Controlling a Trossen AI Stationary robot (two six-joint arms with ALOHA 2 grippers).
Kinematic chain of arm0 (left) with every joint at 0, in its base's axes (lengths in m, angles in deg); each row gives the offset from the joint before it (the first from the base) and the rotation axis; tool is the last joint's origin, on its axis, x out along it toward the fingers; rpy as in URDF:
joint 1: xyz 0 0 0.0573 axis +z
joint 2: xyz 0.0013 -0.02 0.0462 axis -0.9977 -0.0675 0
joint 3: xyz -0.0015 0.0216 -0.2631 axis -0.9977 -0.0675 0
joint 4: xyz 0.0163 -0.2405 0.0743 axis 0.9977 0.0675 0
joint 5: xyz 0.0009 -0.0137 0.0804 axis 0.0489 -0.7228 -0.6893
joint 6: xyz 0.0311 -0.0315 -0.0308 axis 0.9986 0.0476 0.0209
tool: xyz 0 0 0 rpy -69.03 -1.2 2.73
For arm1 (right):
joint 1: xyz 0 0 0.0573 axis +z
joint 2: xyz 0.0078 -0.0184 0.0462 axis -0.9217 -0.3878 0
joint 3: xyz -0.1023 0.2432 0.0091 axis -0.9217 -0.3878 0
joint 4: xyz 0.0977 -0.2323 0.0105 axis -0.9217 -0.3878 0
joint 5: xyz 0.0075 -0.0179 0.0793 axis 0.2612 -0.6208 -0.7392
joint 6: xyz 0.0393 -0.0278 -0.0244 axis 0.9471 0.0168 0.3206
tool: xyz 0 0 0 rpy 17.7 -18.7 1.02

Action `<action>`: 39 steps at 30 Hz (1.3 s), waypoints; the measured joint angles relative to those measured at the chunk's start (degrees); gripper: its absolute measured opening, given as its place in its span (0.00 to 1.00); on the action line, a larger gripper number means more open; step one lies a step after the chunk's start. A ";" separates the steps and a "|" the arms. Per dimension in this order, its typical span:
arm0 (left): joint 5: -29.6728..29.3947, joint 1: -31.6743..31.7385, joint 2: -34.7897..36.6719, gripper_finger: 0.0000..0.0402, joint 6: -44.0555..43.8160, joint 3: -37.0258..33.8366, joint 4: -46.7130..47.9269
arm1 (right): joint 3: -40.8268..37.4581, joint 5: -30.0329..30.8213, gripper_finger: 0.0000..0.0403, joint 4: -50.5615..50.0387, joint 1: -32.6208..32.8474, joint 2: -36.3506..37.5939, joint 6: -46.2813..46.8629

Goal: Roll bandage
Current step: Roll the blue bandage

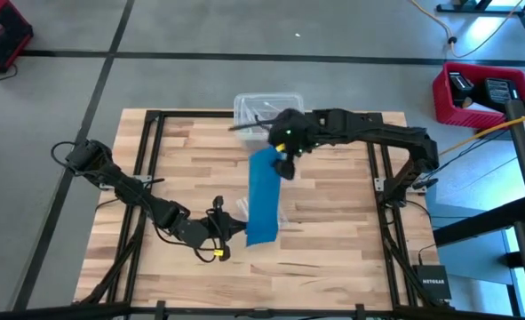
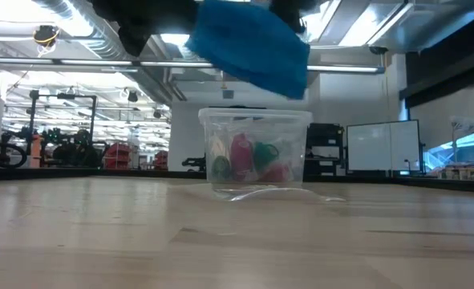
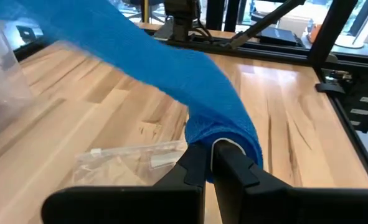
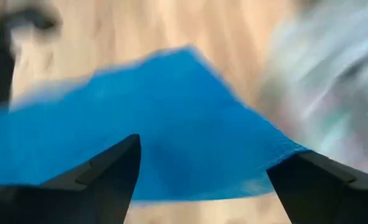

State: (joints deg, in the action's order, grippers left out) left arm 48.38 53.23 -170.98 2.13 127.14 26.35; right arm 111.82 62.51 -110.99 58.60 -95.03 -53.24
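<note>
Wooden table (image 1: 333, 240), unmarked blue bandage (image 1: 264, 197)

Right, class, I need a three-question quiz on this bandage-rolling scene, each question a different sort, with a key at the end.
1. True or false: the left end effector is shut on one end of the blue bandage.
2. Multiple choice: in the high view, the clear plastic lidded box sits at A) the table's far edge, B) the near left corner, C) on the floor.
3. Fill in: the right end effector hovers over the bandage with its fingers ____.

Key: 1 true; 2 A; 3 open.
</note>
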 joint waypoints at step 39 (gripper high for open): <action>13.46 -1.38 1.60 0.03 -1.00 0.04 -6.28 | 2.25 14.89 0.82 -14.03 19.87 10.11 1.13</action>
State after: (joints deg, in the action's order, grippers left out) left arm 61.84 51.85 -169.38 1.13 127.18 20.07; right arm 114.08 77.40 -125.02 78.47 -84.91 -52.11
